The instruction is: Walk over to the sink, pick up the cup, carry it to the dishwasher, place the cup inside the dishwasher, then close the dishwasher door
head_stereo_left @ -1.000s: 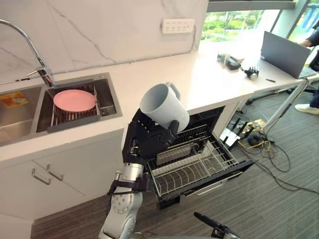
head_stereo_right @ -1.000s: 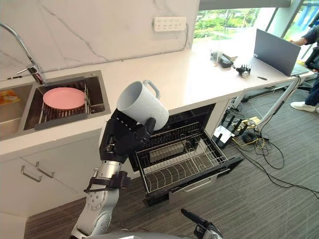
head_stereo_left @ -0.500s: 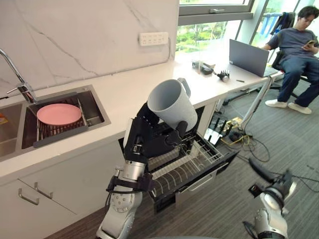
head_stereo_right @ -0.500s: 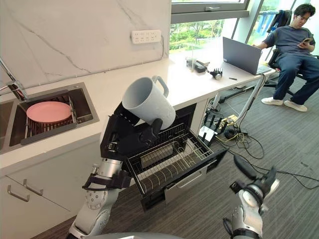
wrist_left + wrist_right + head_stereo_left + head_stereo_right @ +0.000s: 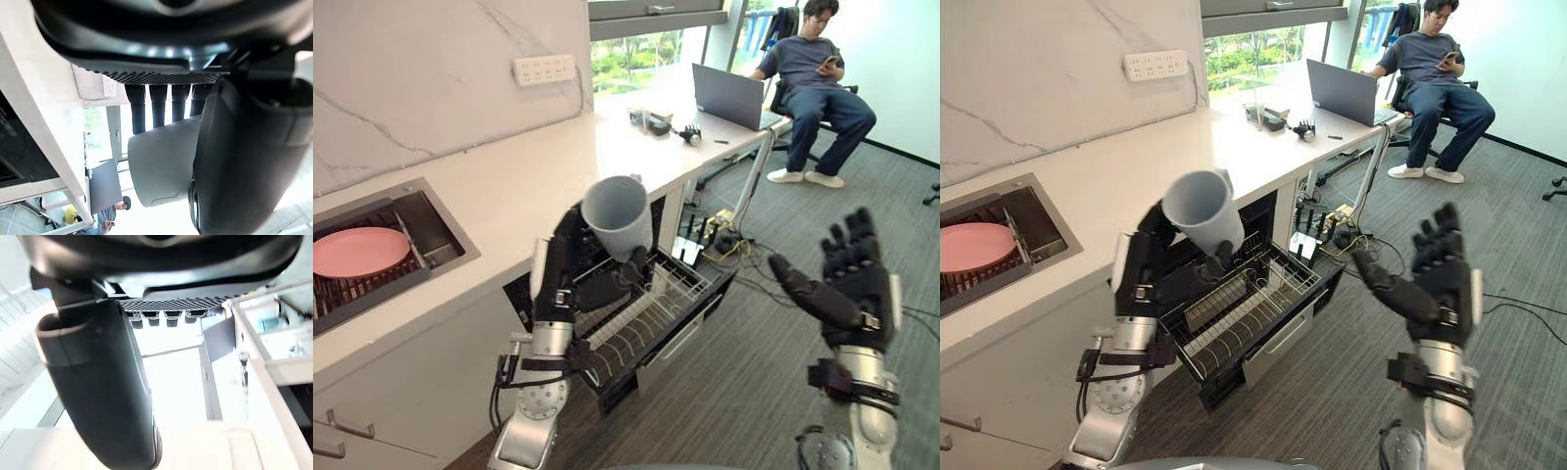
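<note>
Gripping the grey cup [image 5: 619, 217] in the left hand's [image 5: 566, 276] curled fingers, tilted above the pulled-out dishwasher rack [image 5: 654, 305], beside the white table [image 5: 509, 186]. Holding the right hand [image 5: 852, 290] upright, fingers spread wide, empty.

The cup [image 5: 619, 213] is over the dishwasher rack [image 5: 654, 302], probably not touching, with the sink [image 5: 433, 231] left.

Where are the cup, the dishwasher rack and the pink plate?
cup [image 5: 626, 235], left eye view, on its grey outer wall.
rack [image 5: 649, 309], left eye view, on its wire floor.
plate [image 5: 357, 252], left eye view, on its pink middle.
</note>
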### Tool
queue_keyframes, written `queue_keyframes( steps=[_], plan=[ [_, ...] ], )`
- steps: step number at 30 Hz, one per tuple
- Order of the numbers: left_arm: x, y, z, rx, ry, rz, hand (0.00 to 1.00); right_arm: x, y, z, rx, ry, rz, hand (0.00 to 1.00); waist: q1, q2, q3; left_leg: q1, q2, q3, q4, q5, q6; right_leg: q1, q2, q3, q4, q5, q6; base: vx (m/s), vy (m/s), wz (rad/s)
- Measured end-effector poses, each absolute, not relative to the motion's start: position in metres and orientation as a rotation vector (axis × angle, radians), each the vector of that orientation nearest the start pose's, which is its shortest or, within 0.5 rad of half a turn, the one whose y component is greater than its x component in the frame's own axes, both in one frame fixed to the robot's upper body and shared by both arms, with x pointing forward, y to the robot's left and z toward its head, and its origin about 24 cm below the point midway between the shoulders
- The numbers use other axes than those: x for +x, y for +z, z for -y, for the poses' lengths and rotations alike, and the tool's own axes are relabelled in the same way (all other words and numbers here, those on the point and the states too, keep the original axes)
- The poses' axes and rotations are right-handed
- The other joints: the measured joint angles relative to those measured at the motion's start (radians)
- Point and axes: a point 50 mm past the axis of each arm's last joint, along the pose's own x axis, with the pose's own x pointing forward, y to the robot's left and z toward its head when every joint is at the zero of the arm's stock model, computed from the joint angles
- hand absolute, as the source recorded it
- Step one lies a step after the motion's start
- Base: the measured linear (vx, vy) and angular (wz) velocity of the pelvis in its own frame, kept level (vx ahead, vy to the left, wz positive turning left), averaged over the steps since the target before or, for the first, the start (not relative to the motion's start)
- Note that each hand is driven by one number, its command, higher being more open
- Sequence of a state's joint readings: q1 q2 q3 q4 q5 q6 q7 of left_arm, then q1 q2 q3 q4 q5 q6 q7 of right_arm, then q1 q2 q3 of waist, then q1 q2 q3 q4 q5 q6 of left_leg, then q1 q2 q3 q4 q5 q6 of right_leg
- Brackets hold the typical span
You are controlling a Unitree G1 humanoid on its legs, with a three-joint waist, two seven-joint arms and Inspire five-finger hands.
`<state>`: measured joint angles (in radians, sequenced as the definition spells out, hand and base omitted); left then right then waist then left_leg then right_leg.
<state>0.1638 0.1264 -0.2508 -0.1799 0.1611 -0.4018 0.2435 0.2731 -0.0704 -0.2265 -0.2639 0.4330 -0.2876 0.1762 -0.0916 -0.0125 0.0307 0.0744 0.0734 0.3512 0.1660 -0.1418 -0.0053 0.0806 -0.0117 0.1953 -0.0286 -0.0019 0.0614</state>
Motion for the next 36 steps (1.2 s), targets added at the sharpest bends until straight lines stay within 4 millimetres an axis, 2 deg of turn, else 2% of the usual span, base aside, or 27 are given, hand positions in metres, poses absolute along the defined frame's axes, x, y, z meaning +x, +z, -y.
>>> queue_keyframes(
  steps=[5, 7, 17, 24, 31, 36],
  plan=[
    [0.208, 0.081, -0.125, 0.137, 0.022, 0.443, 0.00, 0.187, 0.101, 0.208, 0.249, -0.032, 0.462, 1.00, 0.021, 0.001, -0.001, 0.000, -0.005, -0.014, -0.002, 0.001, 0.001, 0.017, -0.001, -0.013, -0.029, 0.022, -0.008, 0.00, -0.015, 0.06],
    [0.208, 0.081, -0.125, 0.135, 0.029, 0.443, 0.00, 0.191, 0.108, 0.199, 0.261, 0.017, 0.491, 1.00, 0.018, 0.000, -0.001, 0.000, -0.007, -0.021, -0.005, 0.001, 0.001, 0.019, -0.002, -0.019, -0.032, 0.025, -0.006, -0.01, -0.010, 0.02],
    [0.201, 0.078, -0.099, 0.150, -0.120, 0.442, 0.00, 0.201, 0.107, 0.169, 0.293, 0.191, 0.428, 1.00, 0.021, 0.000, -0.009, 0.001, -0.021, -0.033, -0.016, 0.007, 0.007, 0.028, -0.014, -0.028, -0.051, 0.032, 0.000, -0.01, -0.006, 0.03],
    [0.198, 0.076, -0.090, 0.171, -0.201, 0.437, 0.00, 0.205, 0.110, 0.151, 0.285, 0.363, 0.406, 1.00, 0.023, -0.002, -0.019, 0.001, -0.021, -0.033, -0.019, 0.008, 0.008, 0.030, -0.014, -0.028, -0.057, 0.036, -0.001, 0.00, -0.004, 0.00],
    [0.198, 0.074, -0.092, 0.184, -0.208, 0.431, 0.00, 0.208, 0.110, 0.150, 0.273, 0.390, 0.382, 1.00, 0.024, -0.003, -0.025, 0.001, -0.022, -0.034, -0.021, 0.010, 0.008, 0.029, -0.015, -0.029, -0.058, 0.037, -0.001, 0.00, 0.000, 0.00],
    [0.198, 0.068, -0.092, 0.191, -0.214, 0.405, 0.00, 0.211, 0.108, 0.149, 0.200, 0.377, 0.339, 1.00, 0.024, -0.004, -0.046, 0.001, -0.023, -0.037, -0.028, 0.014, 0.008, 0.029, -0.014, -0.031, -0.060, 0.039, -0.002, 0.00, 0.000, 0.00]
  ],
)
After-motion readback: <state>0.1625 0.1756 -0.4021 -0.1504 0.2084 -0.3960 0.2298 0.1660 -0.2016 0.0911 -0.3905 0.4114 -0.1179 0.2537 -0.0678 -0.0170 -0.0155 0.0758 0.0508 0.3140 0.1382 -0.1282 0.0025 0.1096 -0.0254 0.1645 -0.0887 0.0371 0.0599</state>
